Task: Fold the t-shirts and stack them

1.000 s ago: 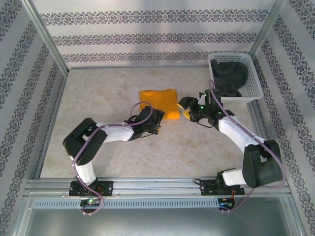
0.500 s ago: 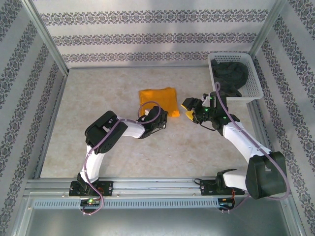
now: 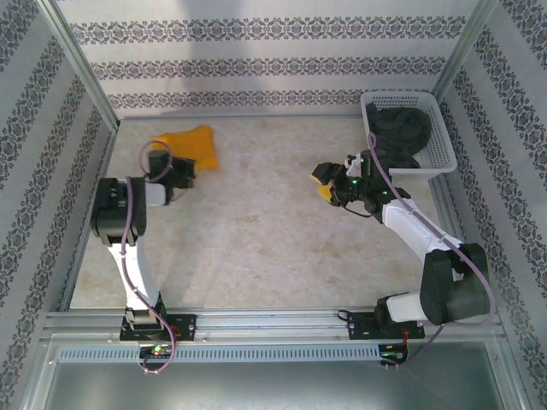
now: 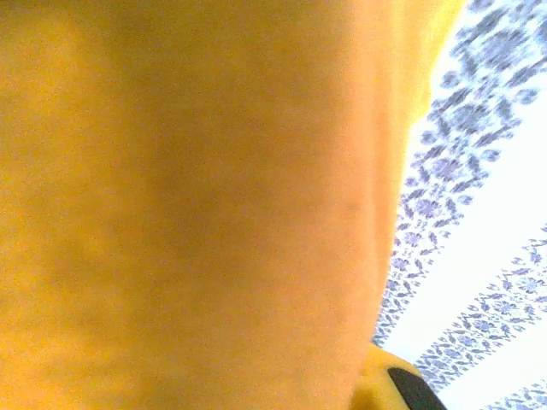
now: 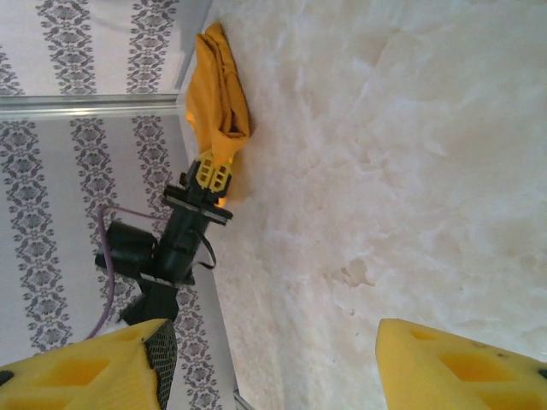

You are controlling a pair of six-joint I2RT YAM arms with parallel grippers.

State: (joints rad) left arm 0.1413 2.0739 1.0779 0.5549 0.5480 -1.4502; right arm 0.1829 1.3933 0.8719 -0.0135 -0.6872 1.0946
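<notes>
The left hand (image 3: 177,173) is clamped on the bunched mustard t-shirt (image 3: 190,143), whose long axis runs from the fingers toward the far edge of the surface (image 3: 256,243). The right hand (image 3: 327,183) hovers right of centre, jaws apart and empty. The charcoal t-shirt (image 3: 397,128) lies in the basket (image 3: 434,159) at the far-right corner.

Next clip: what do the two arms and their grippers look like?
The left arm and right arm have white links, black joints and a looping purple cable each. The left gripper and right gripper have yellow fingers with dark pads; a green light glows at the right wrist.
</notes>
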